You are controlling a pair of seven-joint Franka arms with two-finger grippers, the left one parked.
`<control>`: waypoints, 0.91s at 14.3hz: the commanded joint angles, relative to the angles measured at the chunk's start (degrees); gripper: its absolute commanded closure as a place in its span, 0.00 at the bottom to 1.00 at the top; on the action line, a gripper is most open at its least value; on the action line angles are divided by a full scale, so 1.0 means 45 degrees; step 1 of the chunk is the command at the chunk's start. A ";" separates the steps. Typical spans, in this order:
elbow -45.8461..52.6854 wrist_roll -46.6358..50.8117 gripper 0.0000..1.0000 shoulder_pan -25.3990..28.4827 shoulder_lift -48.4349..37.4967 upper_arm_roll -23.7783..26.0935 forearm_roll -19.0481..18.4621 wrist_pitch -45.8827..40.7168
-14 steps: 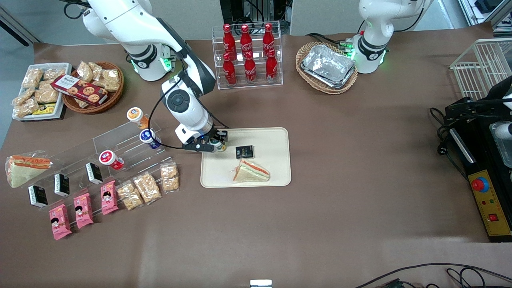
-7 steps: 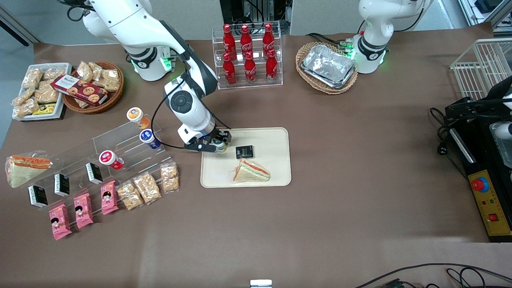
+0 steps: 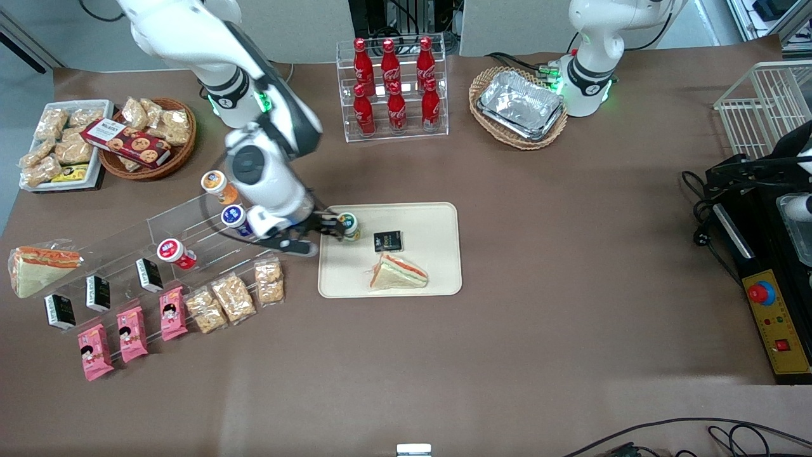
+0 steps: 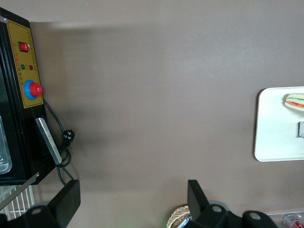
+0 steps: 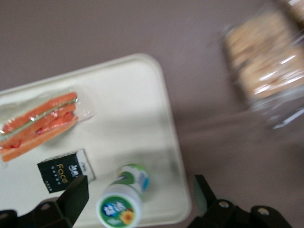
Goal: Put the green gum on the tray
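Observation:
The green gum [image 3: 348, 226] stands upright on the cream tray [image 3: 434, 219], near the tray corner closest to the acrylic rack. Its green-and-white lid with a yellow mark shows in the right wrist view [image 5: 119, 209]. My right gripper [image 3: 331, 230] is open and empty, just off the tray's edge, toward the working arm's end. Its fingers [image 5: 76, 194] stand wide apart well above the gum's top without touching it. The tray also shows in the right wrist view [image 5: 137, 104].
A wrapped sandwich [image 3: 398, 271] and a black packet [image 3: 387, 241] lie on the tray beside the gum. The acrylic rack [image 3: 190, 222] holds orange-lidded [image 3: 214, 182], blue-lidded [image 3: 233, 217] and red-lidded [image 3: 170, 250] canisters. Snack bags [image 3: 269, 281] lie nearer the camera.
The gripper has let go of the gum and drawn back off the tray toward the working arm's end. The gum stays standing on the tray.

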 commanded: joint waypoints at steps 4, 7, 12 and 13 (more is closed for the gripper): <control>0.2914 -0.3036 0.01 -0.3040 -0.2137 0.0047 -0.0025 -0.6409; 0.3464 -0.4653 0.00 -0.4036 -0.3015 -0.0302 -0.0005 -0.8190; 0.4844 -0.7840 0.00 -0.4176 -0.3606 -0.2508 -0.0044 -1.0393; 0.5567 -0.8076 0.00 -0.4195 -0.3392 -0.2704 -0.0160 -1.1001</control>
